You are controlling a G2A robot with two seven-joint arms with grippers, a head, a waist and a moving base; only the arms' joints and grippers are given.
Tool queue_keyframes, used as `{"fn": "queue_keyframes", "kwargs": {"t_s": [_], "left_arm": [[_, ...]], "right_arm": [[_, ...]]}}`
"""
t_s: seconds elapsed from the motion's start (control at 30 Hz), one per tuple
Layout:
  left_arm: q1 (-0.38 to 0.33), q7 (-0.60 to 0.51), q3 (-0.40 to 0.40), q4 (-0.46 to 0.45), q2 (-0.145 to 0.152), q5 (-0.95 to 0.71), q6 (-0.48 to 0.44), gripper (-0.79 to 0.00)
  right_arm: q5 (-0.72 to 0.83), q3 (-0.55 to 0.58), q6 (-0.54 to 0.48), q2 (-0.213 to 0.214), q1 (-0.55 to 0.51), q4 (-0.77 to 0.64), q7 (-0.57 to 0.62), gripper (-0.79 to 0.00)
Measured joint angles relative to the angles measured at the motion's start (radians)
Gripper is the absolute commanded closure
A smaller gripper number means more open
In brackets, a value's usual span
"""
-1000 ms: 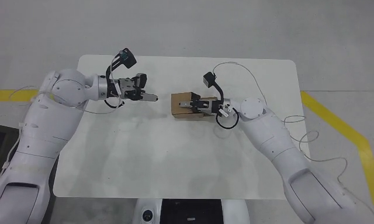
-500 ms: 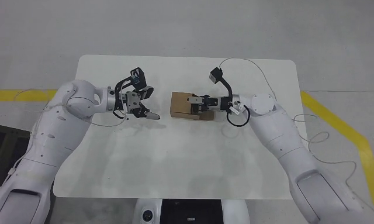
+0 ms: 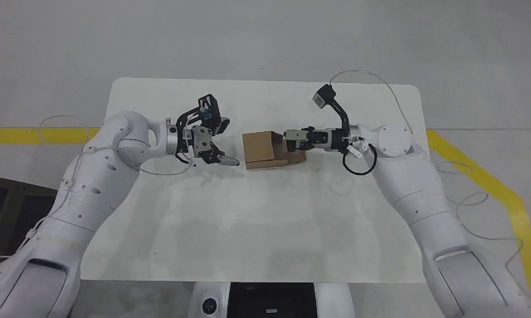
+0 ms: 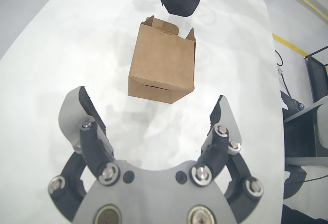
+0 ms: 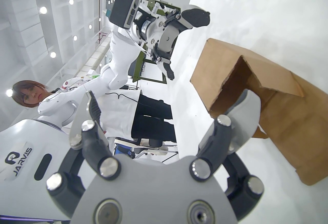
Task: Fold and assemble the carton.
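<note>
A brown carton lies on its side in the middle of the white table. Its closed end faces my left gripper, and its unfolded flaps face my right gripper. The left gripper is open just short of the closed end, not touching it. The right gripper is open too, with one finger at the carton's open mouth, and I cannot tell whether it touches a flap. The other finger is out in the air beside the carton.
The table has bare surface in front of and behind the carton. A thin cable loops from my right arm over the table's far right corner. Yellow floor tape runs past the table's right edge.
My left gripper has swung in toward the carton's closed end. My right gripper has drawn back from over the carton to its open end, and the right arm has shifted to the right.
</note>
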Motion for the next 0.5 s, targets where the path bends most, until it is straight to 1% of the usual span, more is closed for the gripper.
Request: {"fn": "queue_keyframes", "kwargs": {"t_s": [0.1,0.3,0.33,0.37,0.4,0.43,0.5], "left_arm": [[-0.004,0.038,0.004,0.009,-0.003,0.032,0.0,-0.785],[-0.004,0.041,0.004,0.01,-0.003,0.034,0.0,-0.785],[-0.004,0.041,0.004,0.01,-0.003,0.034,0.0,-0.785],[-0.004,0.041,0.004,0.01,-0.003,0.034,0.0,-0.785],[-0.004,0.041,0.004,0.01,-0.003,0.034,0.0,-0.785],[-0.004,0.041,0.004,0.01,-0.003,0.034,0.0,-0.785],[-0.004,0.041,0.004,0.01,-0.003,0.034,0.0,-0.785]], "right_arm": [[-0.001,0.011,-0.002,0.005,-0.007,-0.016,0.0,-0.785],[-0.027,0.016,-0.019,0.011,0.002,-0.035,0.003,-0.785],[-0.034,0.015,-0.028,0.011,0.007,-0.033,0.0,-0.489],[-0.04,0.013,-0.036,0.011,0.011,-0.03,-0.004,-0.259],[-0.044,0.012,-0.044,0.01,0.015,-0.028,-0.009,-0.148],[-0.047,0.01,-0.053,0.009,0.02,-0.024,-0.016,0.0],[-0.048,0.008,-0.057,0.008,0.022,-0.022,-0.018,0.0]]}}
